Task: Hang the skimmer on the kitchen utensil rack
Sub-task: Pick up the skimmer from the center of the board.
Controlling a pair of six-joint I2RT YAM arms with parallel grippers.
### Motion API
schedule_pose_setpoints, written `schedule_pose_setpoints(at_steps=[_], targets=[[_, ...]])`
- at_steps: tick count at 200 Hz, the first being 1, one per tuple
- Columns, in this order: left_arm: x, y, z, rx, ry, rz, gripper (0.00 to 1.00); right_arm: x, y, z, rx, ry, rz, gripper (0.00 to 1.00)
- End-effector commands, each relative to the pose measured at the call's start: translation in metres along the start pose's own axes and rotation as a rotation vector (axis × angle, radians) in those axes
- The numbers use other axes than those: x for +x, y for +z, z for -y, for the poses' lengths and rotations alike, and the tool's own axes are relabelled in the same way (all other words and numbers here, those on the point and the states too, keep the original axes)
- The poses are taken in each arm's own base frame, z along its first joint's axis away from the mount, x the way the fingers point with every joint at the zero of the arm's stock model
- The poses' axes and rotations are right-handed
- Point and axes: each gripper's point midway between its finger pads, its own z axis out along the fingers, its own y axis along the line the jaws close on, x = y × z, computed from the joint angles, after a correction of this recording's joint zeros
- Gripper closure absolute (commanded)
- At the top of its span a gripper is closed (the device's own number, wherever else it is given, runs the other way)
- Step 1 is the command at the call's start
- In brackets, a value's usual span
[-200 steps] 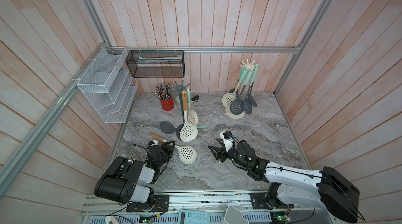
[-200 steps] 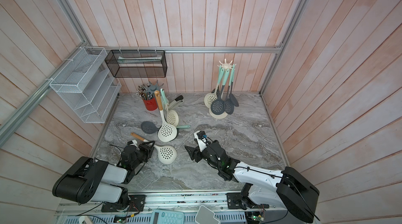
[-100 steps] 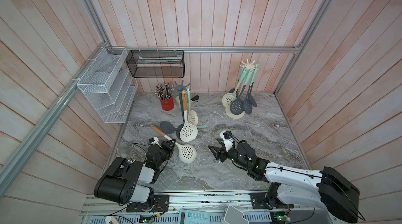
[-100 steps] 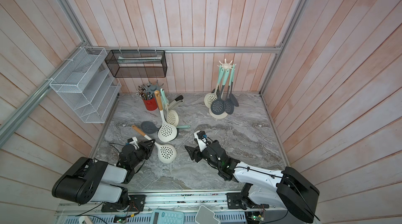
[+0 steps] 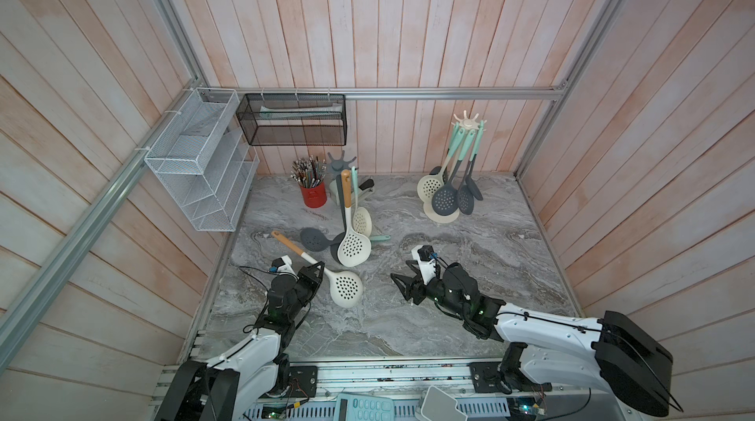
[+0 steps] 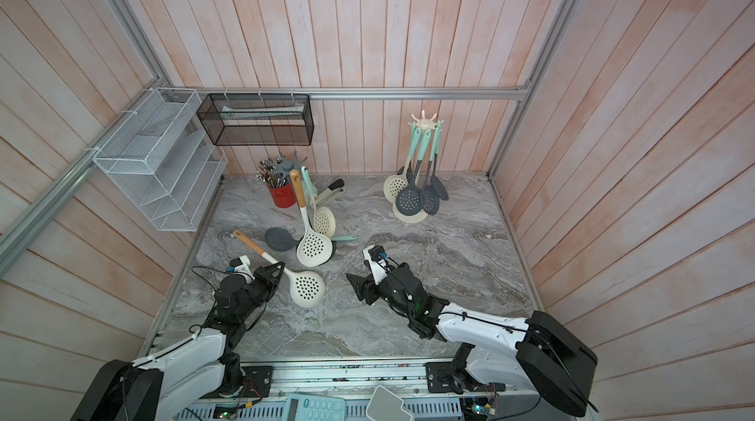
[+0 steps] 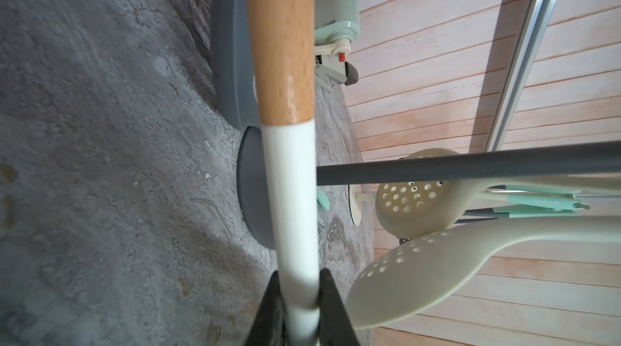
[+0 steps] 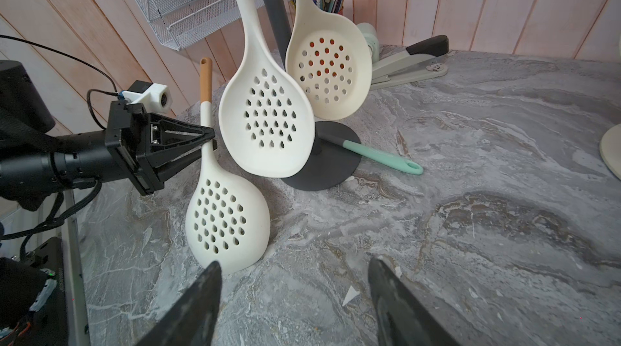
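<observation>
Since a second ago, your left hand (image 5: 315,270) has closed on the skimmer (image 5: 346,288) and tipped it up. The wooden handle end, which lay low on the desk (image 5: 449,316), now points higher and more toward the back wall.

The left wrist view shows the black fingers (image 7: 274,297) pinching the white neck between the wood and the head, with the neck filling the gap between them. In the right wrist view, the cream perforated head stands nearly upright. Its lower rim appears to rest on the desk and the handle slants upward.

The skimmer sits on the robot's side of the grey utensil rack (image 5: 341,161), just in front of its round base. It is close to two other cream skimmers (image 8: 265,122) at that rack.

Your right hand (image 5: 398,286) has not moved. It hovers low over the desk, to the right of the grey rack's base and well apart from it. Its jaws stand wide with nothing between them, and it points toward the skimmer's head.
</observation>
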Motion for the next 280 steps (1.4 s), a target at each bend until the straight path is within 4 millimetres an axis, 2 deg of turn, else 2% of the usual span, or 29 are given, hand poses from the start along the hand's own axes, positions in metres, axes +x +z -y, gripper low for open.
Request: schedule_pose_setpoints(at_steps=[1, 91, 185, 233, 280], targets=[[-0.006, -0.006, -0.016, -0.086, 0.118, 0.037, 0.92, -0.014, 0.002, -0.006, -0.014, -0.006, 0.027, 0.30], [-0.015, -0.015, 0.038, -0.019, 0.357, 0.084, 0.93, -0.026, 0.000, -0.012, -0.031, -0.009, 0.052, 0.30], [-0.033, -0.031, 0.063, -0.116, 0.566, 0.213, 0.95, -0.047, -0.006, -0.017, -0.042, -0.016, 0.093, 0.30], [-0.020, -0.035, 0.086, -0.125, 0.705, 0.234, 0.96, -0.071, -0.017, -0.027, -0.064, -0.017, 0.158, 0.31], [0.003, -0.043, 0.106, -0.090, 0.821, 0.246, 0.97, -0.102, -0.022, -0.058, -0.103, -0.044, 0.225, 0.31]])
